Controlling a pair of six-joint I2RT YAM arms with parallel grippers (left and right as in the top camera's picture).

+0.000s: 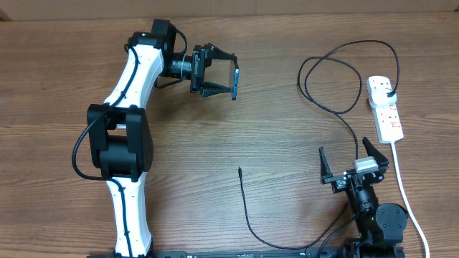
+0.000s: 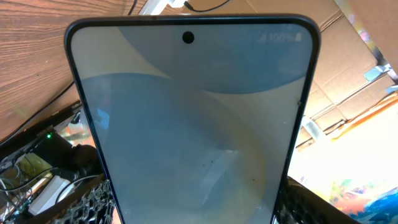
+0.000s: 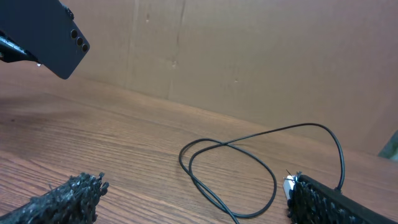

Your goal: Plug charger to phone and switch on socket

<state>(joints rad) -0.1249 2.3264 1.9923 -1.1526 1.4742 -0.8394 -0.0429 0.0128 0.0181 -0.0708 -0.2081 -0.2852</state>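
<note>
The left gripper (image 1: pixel 230 78) clamps the phone (image 2: pixel 193 124) by its long edges, lifted off the table (image 1: pixel 287 143). The right gripper (image 1: pixel 348 163) stands wide and empty, with the charger's connector tip (image 1: pixel 239 170) loose off to its left and the socket (image 1: pixel 384 107) just ahead. The edge-held phone could twist or slip under plugging pressure, and the thin cable could skid from a pinch.

The left arm (image 1: pixel 133 79) has white links, black joint housings and a black cable; the right arm (image 1: pixel 374 217) is black, its jaws faced with rough black padding.
</note>
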